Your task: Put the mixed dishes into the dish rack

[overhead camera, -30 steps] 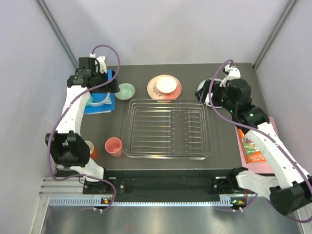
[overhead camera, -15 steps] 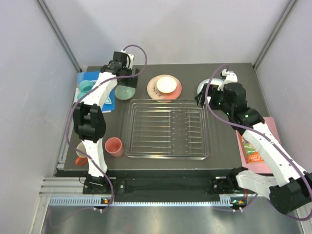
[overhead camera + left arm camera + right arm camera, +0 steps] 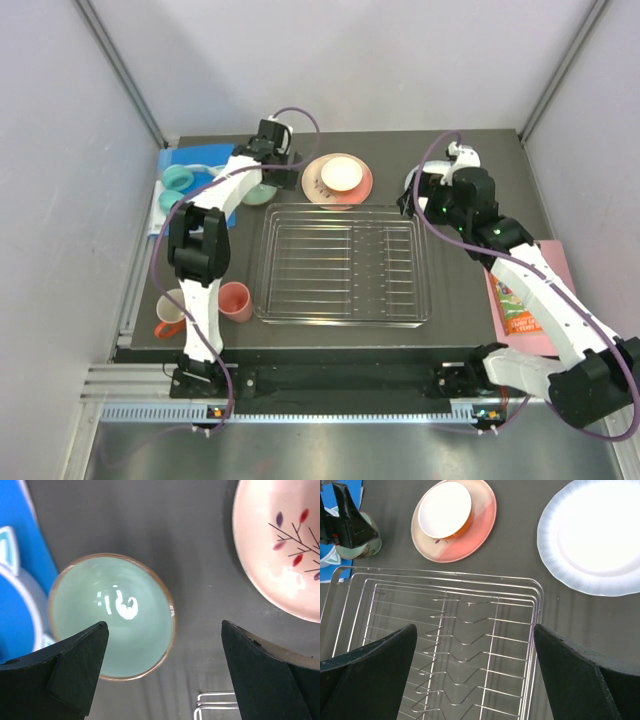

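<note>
Mint-green bowl [image 3: 112,615] mostly under left arm [image 3: 228,186]

I'm in a lab test cell: plain grey panel walls [image 3: 340,60] w/ metal corner posts [image 3: 125,77] round my table [image 3: 458,300], alu rail [image 3: 135,382] in front.

Left gripper [image 3: 163,626] spread wide over mint-green bowl [image 3: 111,616], with bare table [image 3: 200,580] right of the rim. Blue board [image 3: 20,575] crowds the bowl's left side, possibly touching, can't tell. Pink-and-cream plate [image 3: 280,555] near on the right, dish rack [image 3: 215,707] corner just beside. Right gripper [image 3: 475,627] above the rack's far edge; white plate [image 3: 600,535] just beyond, strip of table between.
</note>
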